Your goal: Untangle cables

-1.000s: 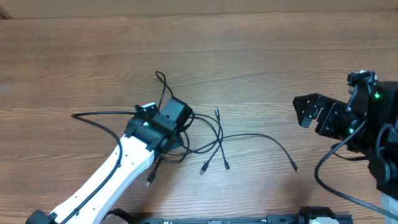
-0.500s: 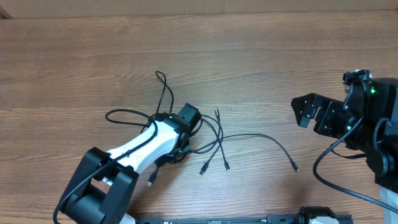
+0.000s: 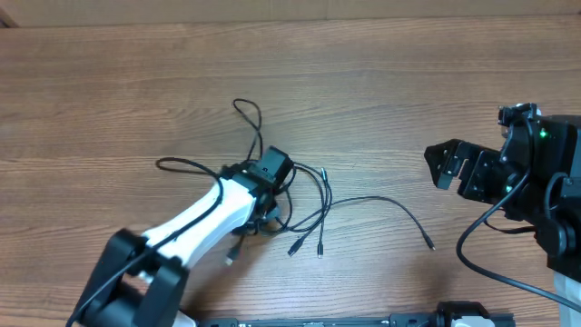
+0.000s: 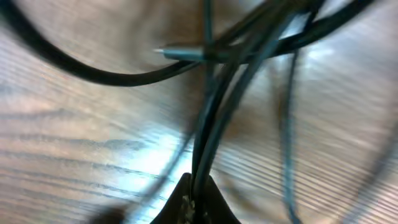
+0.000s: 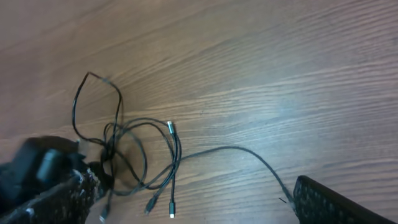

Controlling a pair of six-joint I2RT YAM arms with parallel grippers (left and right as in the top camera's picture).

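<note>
The cables [image 3: 304, 204] lie as a loose black tangle at the middle of the wooden table. A loop [image 3: 247, 113] reaches toward the back, two plugs [image 3: 320, 251] point toward the front, and one long strand [image 3: 404, 213] runs right. My left gripper [image 3: 272, 186] sits on the tangle's left side. In the left wrist view the left gripper [image 4: 194, 202] is shut on a couple of the cable strands [image 4: 214, 106], which rise from between the jaws. My right gripper [image 3: 447, 168] hangs open at the right, apart from the cables [image 5: 174, 155], its fingers [image 5: 336, 202] wide.
The left arm's own thicker cable [image 3: 182, 166] loops over the table left of the tangle. The right arm's body and its wiring [image 3: 536, 200] fill the right edge. A black base rail [image 3: 363, 320] runs along the front edge.
The left gripper has closed on strands of the tangle. The left arm has swung, and the tangle's back loop has shifted slightly right. The right arm has stayed put.
</note>
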